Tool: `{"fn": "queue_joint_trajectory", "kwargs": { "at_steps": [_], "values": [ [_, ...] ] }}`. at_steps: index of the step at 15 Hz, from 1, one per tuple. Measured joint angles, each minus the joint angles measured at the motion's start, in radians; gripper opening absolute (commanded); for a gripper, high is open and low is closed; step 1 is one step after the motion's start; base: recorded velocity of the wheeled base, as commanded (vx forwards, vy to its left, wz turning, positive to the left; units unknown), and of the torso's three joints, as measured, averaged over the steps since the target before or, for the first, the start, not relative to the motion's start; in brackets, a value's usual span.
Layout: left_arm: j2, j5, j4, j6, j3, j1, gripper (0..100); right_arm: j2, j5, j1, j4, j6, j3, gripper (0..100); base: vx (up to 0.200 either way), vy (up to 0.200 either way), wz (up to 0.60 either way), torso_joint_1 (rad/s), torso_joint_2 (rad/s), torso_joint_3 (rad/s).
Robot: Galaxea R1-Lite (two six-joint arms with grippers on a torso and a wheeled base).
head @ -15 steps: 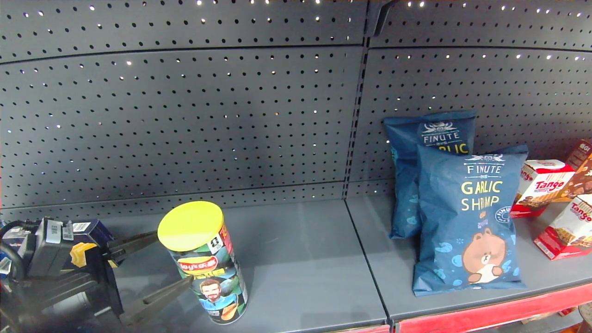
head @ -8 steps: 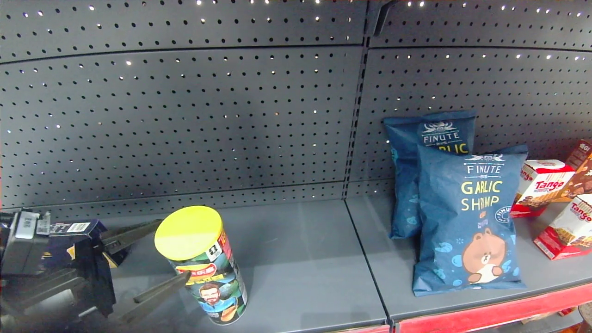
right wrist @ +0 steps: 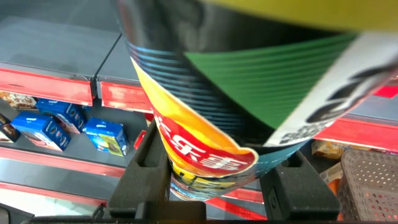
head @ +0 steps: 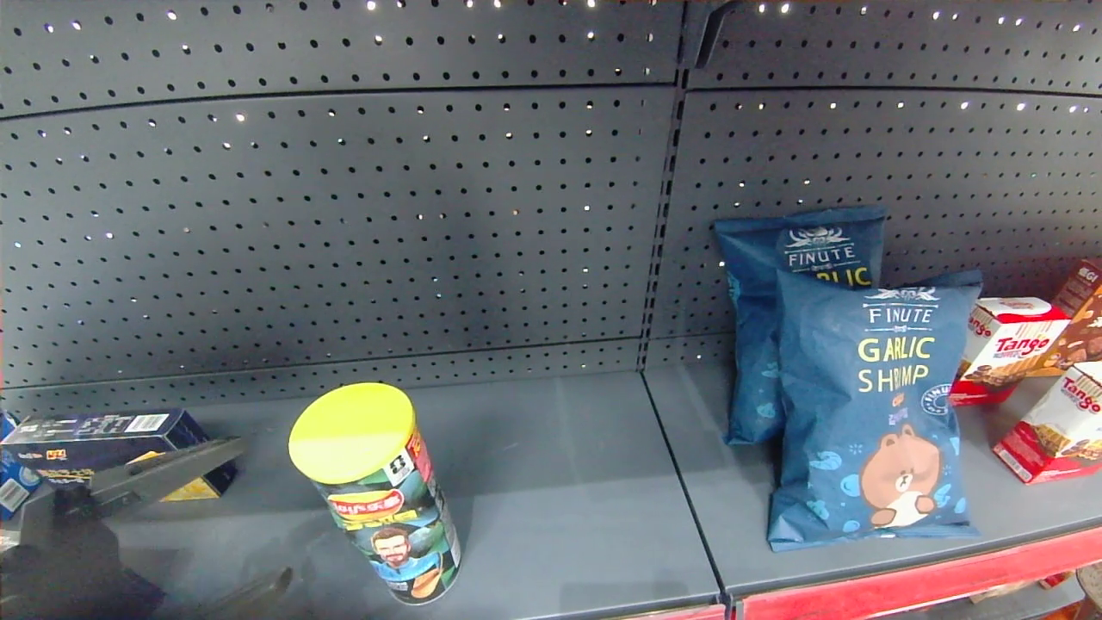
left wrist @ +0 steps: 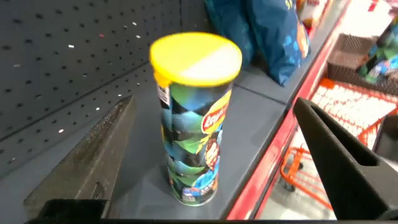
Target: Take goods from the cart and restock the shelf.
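— Where is the canister?
— The canister point(head: 379, 491) stands upright on the grey shelf point(head: 560, 482), near the front edge and left of the seam. It is a round tube with glossy print, capped by a flat yellow lid point(head: 351, 433).
— And the left tool?
— The left tool point(head: 258, 512) sits just beside it on the left. Its two flat dark fingers are spread wide apart and grip nothing. From the left wrist, the canister shows between them with a gap on each side.
— The right one?
— The right tool point(right wrist: 221, 171) is clamped on a second canister point(right wrist: 217, 93) with similar print, a finger pressed to either side.
— What lies around?
— A dark blue box point(head: 103, 435) lies flat behind the left tool, close to the perforated metal back panel point(head: 344, 215). Well to the right, two crinkly blue bags point(head: 869, 413) lean one before the other. Beyond them lie red-and-white cartons point(head: 1007, 344).
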State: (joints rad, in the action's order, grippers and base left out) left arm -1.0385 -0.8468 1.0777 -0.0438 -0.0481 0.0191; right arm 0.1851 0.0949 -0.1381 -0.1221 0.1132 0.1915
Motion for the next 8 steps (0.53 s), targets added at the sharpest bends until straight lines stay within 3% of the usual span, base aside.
{"fn": "queue_joint_trajectory", "kwargs": {
  "at_steps": [3,8],
  "values": [
    [0.214,0.045,-0.264,-0.040,-0.053,0.007,100,-0.021,-0.001,0.006,0.000,0.000,-0.002,0,0.000,0.000,0.00,0.000,0.00,0.000],
    [0.596,0.133,-0.678,-0.058,-0.116,0.009,100,-0.052,-0.009,0.006,-0.001,0.000,-0.003,0,0.000,0.000,0.00,0.000,0.00,0.000]
  ]
}}
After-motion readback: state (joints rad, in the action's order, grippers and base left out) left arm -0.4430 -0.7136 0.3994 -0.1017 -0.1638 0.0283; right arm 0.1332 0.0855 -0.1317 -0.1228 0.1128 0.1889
